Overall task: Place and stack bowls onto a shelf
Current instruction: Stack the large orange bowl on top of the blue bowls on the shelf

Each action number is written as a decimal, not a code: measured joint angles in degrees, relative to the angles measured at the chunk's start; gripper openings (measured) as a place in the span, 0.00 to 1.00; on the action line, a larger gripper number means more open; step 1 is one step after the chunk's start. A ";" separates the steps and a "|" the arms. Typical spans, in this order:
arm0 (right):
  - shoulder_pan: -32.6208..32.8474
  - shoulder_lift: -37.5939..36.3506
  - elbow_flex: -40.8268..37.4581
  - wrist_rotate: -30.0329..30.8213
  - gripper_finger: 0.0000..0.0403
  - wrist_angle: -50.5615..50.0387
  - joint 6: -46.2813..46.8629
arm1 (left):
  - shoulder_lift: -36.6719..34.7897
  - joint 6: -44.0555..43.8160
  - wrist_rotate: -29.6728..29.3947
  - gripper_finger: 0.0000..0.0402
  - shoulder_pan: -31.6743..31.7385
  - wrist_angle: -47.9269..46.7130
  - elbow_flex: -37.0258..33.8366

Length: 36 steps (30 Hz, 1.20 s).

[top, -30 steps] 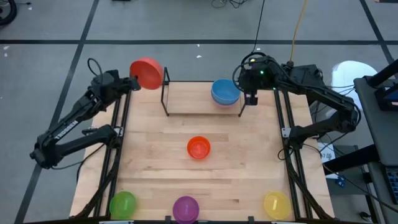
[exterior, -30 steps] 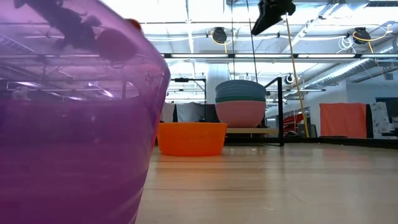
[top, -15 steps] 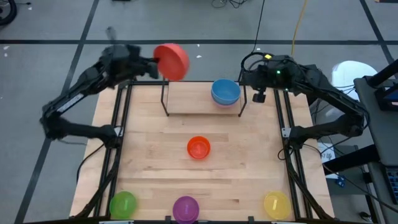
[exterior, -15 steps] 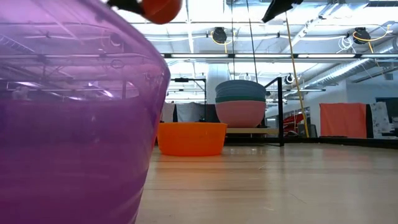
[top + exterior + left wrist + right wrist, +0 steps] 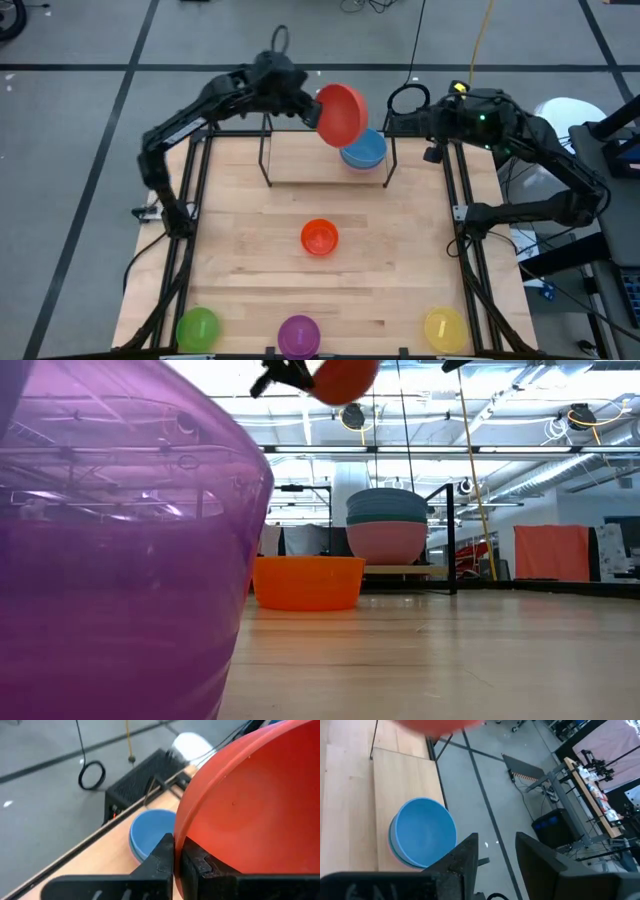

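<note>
My left gripper point(image 5: 311, 109) is shut on the red bowl point(image 5: 341, 113) and holds it high over the shelf point(image 5: 266, 160), just left of the stack. The stack stands on the right half of the shelf's board: blue bowl point(image 5: 364, 151) on top, teal and pink bowls point(image 5: 387, 540) beneath. In the low view the red bowl point(image 5: 345, 377) shows at the top edge. My right gripper point(image 5: 495, 855) is open and hovers by the table's far right corner point(image 5: 432, 152), beside the shelf's right end, touching nothing. My left gripper pinches the red bowl's rim point(image 5: 186, 836), one finger on either side of the wall. The fingers point(image 5: 164, 861) reach in slanting downward from the table's left. The bowl is lifted clear, tipped up on its edge above and beside the blue bowl point(image 5: 148, 832).
The orange bowl point(image 5: 319, 238) sits mid-table. The green bowl point(image 5: 197, 327), purple bowl point(image 5: 298, 335) and yellow bowl point(image 5: 444, 327) line the near edge. The purple bowl point(image 5: 120, 550) fills the left of the low view. The shelf's left half holds nothing.
My left arm has swung the red bowl from beyond the table's far left corner toward the right, rising, until it hangs over the shelf next to the stack. My right gripper has drawn back from the shelf toward the table's right edge.
</note>
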 joint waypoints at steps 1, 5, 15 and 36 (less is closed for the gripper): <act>0.00 -0.34 0.00 -0.01 0.31 0.00 0.01 | 1.44 -0.01 0.00 0.02 -0.03 -0.86 1.23; 0.00 -1.31 0.00 -0.04 0.31 -0.01 1.63 | 5.82 0.06 0.01 0.02 0.08 -1.00 3.76; 0.00 -1.75 0.00 -0.24 0.31 -0.85 2.97 | 13.27 0.14 2.31 0.02 1.65 -0.18 3.98; 0.00 -1.77 0.00 -0.26 0.31 -0.91 2.56 | 22.95 0.27 8.00 0.02 3.01 -0.07 3.98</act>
